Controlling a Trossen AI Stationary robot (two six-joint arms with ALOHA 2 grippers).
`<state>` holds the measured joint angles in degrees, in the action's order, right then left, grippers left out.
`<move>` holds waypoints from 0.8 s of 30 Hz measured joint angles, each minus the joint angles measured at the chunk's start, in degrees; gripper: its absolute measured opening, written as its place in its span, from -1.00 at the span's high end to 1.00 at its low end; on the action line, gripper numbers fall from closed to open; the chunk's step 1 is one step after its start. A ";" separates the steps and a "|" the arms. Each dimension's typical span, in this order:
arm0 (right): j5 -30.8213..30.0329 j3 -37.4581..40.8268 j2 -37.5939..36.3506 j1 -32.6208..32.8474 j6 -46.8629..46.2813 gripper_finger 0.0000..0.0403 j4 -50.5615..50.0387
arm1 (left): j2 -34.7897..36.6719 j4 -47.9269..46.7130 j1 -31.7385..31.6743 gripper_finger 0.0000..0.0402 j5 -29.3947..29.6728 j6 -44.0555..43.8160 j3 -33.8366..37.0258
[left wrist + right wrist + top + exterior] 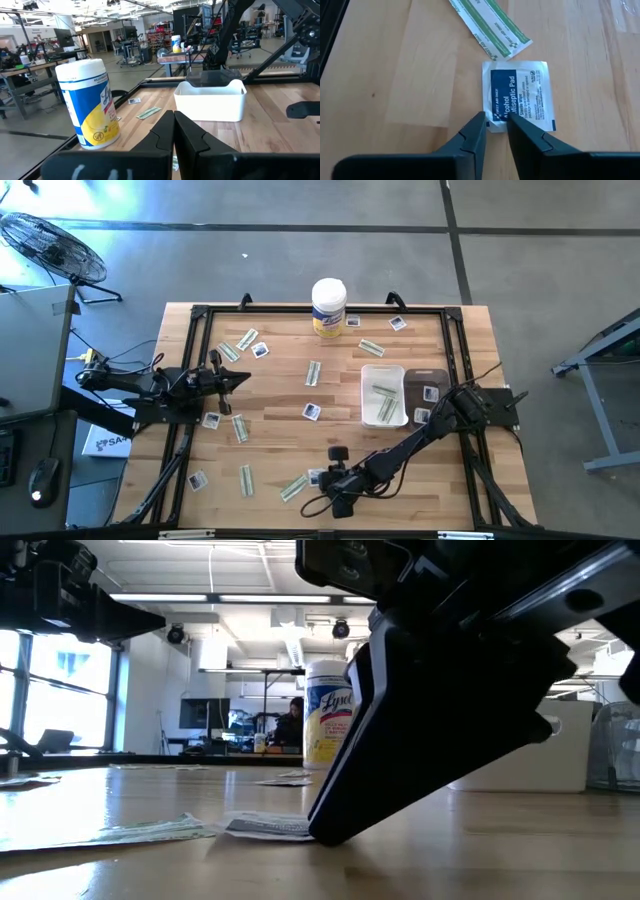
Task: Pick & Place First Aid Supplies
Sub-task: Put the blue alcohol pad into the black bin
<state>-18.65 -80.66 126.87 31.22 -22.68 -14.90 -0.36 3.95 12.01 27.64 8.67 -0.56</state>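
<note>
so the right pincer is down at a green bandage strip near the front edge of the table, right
Not quite. The right pincer is down near the front edge, but at a white alcohol pad packet, not the green bandage strip lying just beyond it. The right wrist view shows this.

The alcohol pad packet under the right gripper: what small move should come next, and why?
Probably finish closing. The right gripper is down at the table with its fingertips straddling the near edge of the alcohol pad packet, and a narrow gap shows between them. The packet lies flat, so lifting now would likely leave it behind.
</note>
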 joint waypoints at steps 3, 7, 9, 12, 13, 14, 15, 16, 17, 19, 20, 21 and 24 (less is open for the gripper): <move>-0.13 0.00 -0.01 -0.05 0.00 0.75 0.07 | 0.00 0.00 -0.02 1.00 0.00 0.01 0.00; -0.46 0.13 -0.95 -0.11 -1.31 0.86 -0.02 | 0.00 0.00 -0.01 1.00 0.00 0.01 0.02; -0.56 0.25 -1.81 -0.12 -1.37 0.89 -0.22 | -0.01 0.02 -0.01 1.00 0.00 0.01 0.00; -0.99 0.52 -3.93 -0.20 -1.42 0.92 -1.90 | -0.02 0.02 -0.02 1.00 0.00 0.01 0.00; -1.21 0.64 -4.81 -0.22 -1.46 0.92 -3.19 | 0.00 0.00 0.00 1.00 0.00 0.01 0.00; -2.06 0.74 -5.77 -0.24 -1.58 0.92 -4.47 | 0.00 0.00 0.00 1.00 0.00 0.01 0.00; -2.46 0.76 -7.05 -0.28 -2.05 0.92 -5.27 | 0.00 0.02 0.00 1.00 0.00 0.01 0.00; -3.14 0.67 -8.55 -0.33 -3.11 0.92 -6.34 | 0.00 0.01 -0.02 1.00 -0.01 0.01 0.00; -4.22 0.54 -10.34 -0.31 -4.26 0.92 -8.28 | -0.01 0.00 -0.01 1.00 -0.01 0.00 0.00; -5.96 0.44 -13.61 -0.13 -6.37 0.93 -12.38 | 0.00 0.02 -0.02 1.00 -0.02 0.01 0.00; -6.62 0.43 -14.94 0.08 -7.39 0.94 -14.56 | -0.02 0.00 0.00 1.00 -0.02 0.01 0.00; -7.43 0.49 -16.31 0.31 -8.18 0.94 -16.93 | 0.00 0.02 -0.02 1.00 0.00 0.01 0.02; -10.61 0.35 -21.49 1.10 -11.50 0.98 -24.49 | 0.00 0.00 -0.02 1.00 -0.02 0.01 0.00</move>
<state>-29.26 -80.31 105.38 32.33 -34.18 -39.39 -0.36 3.95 11.99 27.62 8.69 -0.56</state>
